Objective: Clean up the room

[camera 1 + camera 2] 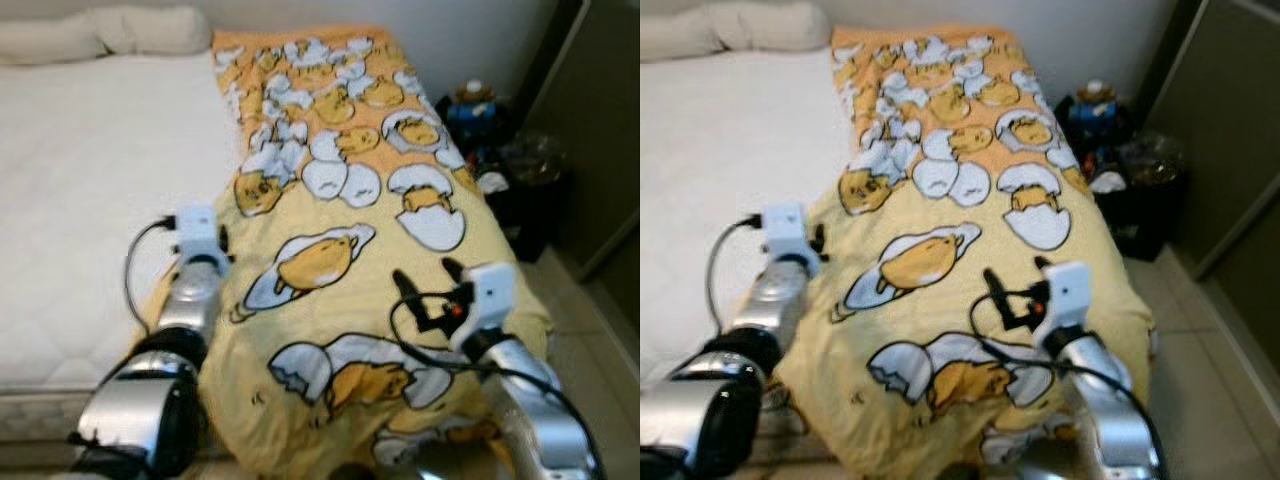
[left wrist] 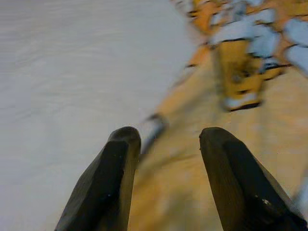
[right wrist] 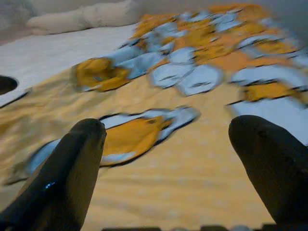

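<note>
1. Left eye view has the yellow egg-print blanket point(image 1: 350, 240) lying lengthwise down the robot's right side of the bed point(image 1: 90, 200), its long axis running from the foot end away toward the pillows point(image 1: 100, 32).
2. Left claw point(image 2: 168, 139) sits right at the blanket's left edge, where it meets the bare white mattress. Fingers point(image 2: 115, 168) are parted with nothing between them.
3. Right claw point(image 3: 168, 139) hovers over the near end of the blanket, spread wide, also holding nothing.
4. My guess: the next move turns on that left edge. It's just ahead of the left claw, so that arm is nearer for grabbing it to spread or fold.
5. Clutter by the dark bin point(image 1: 520, 190) is off to the right on the floor.
</note>
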Controlling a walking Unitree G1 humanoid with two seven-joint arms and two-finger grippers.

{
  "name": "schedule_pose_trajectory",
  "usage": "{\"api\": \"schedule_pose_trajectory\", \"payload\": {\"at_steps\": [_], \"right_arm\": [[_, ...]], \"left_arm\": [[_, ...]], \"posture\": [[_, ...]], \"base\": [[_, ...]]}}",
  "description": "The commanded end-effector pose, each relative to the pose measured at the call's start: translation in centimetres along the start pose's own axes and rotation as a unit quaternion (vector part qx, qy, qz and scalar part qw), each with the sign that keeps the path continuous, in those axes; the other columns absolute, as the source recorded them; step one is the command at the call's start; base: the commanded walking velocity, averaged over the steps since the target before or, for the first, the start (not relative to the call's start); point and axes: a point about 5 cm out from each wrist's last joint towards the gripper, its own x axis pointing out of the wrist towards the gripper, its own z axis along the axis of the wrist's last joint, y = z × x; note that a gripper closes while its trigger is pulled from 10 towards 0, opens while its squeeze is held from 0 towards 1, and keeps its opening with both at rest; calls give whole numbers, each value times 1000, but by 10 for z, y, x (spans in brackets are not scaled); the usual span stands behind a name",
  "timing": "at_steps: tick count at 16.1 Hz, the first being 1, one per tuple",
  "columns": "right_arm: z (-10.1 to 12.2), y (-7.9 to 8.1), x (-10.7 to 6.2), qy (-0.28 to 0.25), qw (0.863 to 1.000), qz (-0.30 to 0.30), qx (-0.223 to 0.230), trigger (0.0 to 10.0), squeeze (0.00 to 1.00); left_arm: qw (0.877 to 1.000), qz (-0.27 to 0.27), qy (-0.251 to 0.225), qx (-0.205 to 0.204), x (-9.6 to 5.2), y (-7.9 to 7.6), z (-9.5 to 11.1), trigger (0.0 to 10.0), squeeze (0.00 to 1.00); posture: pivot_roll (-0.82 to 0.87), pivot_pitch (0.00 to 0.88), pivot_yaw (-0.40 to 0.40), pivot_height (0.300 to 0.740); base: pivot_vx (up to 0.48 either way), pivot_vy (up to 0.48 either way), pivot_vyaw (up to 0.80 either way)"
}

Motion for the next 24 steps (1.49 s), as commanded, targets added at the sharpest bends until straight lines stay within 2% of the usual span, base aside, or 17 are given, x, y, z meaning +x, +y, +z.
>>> {"api": "schedule_pose_trajectory", "payload": {"at_steps": [1, 5, 9, 13, 15, 17, 18, 20, 21, 22, 24], "right_arm": [[2, 1, -1, -2, 1000, 0, -6, 10000, 8], [-1, 3, -2, 0, 1000, -1, -4, 10000, 4], [-2, 4, -2, 0, 1000, -1, -3, 10000, 12], [-3, 9, -5, 0, 1000, 6, 0, 10000, 12], [-4, 16, -16, 4, 1000, 13, -3, 10000, 12], [-3, 21, -23, 5, 1000, 15, -3, 10000, 16], [-3, 26, -35, 11, 999, 29, -8, 10000, 12], [-7, 32, -60, 34, 998, 50, -19, 10000, 16], [-8, 33, -67, 43, 997, 54, -22, 10000, 20], [-8, 34, -85, 67, 995, 66, -37, 10000, 16], [-6, 37, -98, 80, 993, 70, -43, 10000, 16]], "left_arm": [[1000, -5, -9, 9, 1, 0, 3, 10000, 1000], [999, -32, 5, 36, 3, -12, 8, 10000, 1000], [995, -66, 57, 55, 2, -19, -2, 10000, 1000], [993, -73, 71, 60, 3, -22, 0, 10000, 1000], [994, -71, 68, 57, 7, -19, 11, 10000, 1000], [994, -70, 68, 57, 8, -17, 12, 10000, 1000], [994, -64, 71, 62, 9, -16, 14, 10000, 0], [992, -63, 76, 73, 9, -17, 13, 10000, 0], [992, -62, 75, 79, 9, -18, 14, 10000, 0], [991, -57, 74, 100, 9, -18, 14, 10000, 0], [990, -51, 70, 114, 9, -16, 13, 10000, 0]], "posture": [[-181, 24, 59, 740], [-185, 25, 64, 740], [-190, 21, 64, 740], [-199, 24, 65, 740], [-235, 45, 70, 740], [-261, 59, 68, 740], [-284, 75, 65, 740], [-320, 116, 54, 740], [-335, 136, 49, 740], [-366, 175, 41, 740], [-391, 198, 35, 740]], "base": [[431, 0, 0], [0, 0, 0], [0, 0, 0], [0, 0, 0], [0, 0, 0], [0, 0, 0], [0, 0, 0], [0, 0, 0], [0, 0, 0], [0, 0, 0], [0, 0, 0]]}}
